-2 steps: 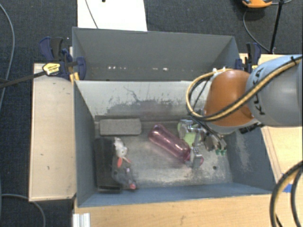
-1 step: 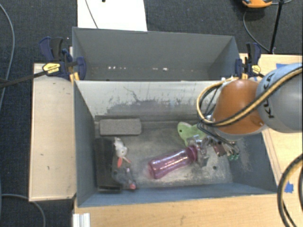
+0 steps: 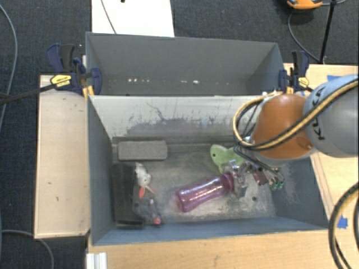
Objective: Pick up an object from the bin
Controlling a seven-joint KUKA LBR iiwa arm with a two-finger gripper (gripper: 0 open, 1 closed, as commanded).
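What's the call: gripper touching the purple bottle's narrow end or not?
Cannot tell. In the camera view the gripper overlaps the narrow right end of the purple bottle lying on the bin floor. Neither a gap nor contact shows plainly from above.

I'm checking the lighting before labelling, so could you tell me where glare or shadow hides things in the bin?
Camera view: small glints dot the bin's far wall; the orange wrist cover shades the floor around the gripper; the black block at left blends into its dark corner; the purple bottle shows a sheen.
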